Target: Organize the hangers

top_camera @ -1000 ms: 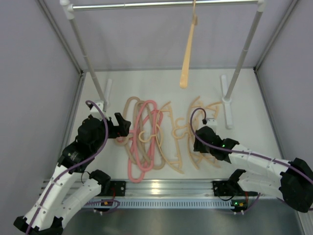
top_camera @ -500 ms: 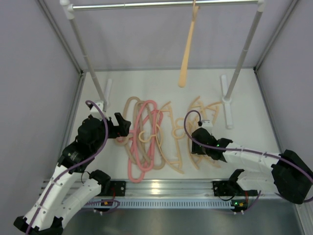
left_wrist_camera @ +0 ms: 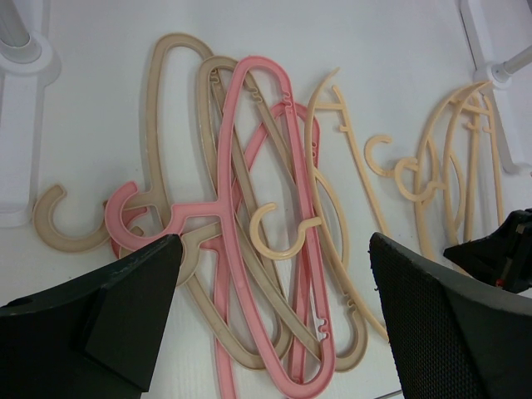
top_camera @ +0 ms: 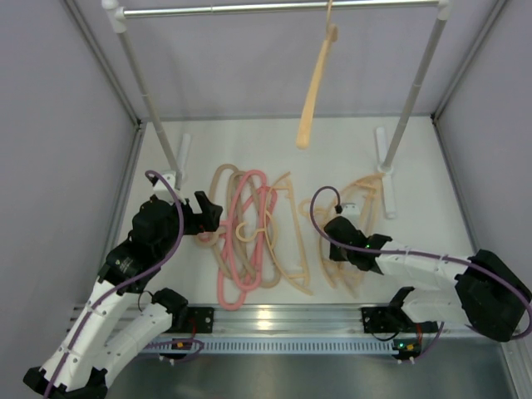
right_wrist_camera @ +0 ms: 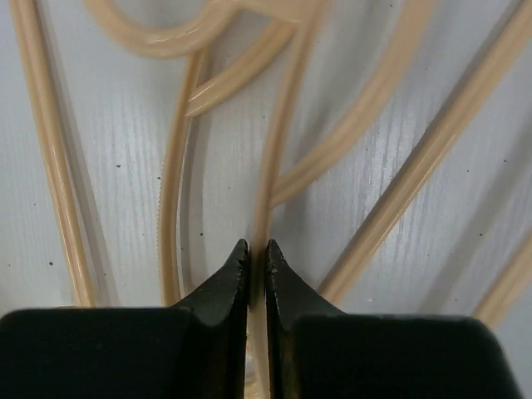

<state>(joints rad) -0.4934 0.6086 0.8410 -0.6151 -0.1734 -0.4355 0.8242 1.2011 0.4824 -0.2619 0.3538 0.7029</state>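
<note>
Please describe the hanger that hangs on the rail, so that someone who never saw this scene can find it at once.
Look at the grey rail that runs across the back on two white posts. Right of its middle, one pale peach hanger hangs from it by its hook. It alone is in the air; the other hangers lie on the white table.

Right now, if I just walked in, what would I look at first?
A tangled heap of pink and tan hangers sprawls across the middle of the white table. One peach hanger dangles alone from the rail at the back. On the right, the right gripper is pinched shut on a thin bar of a second peach hanger.
</note>
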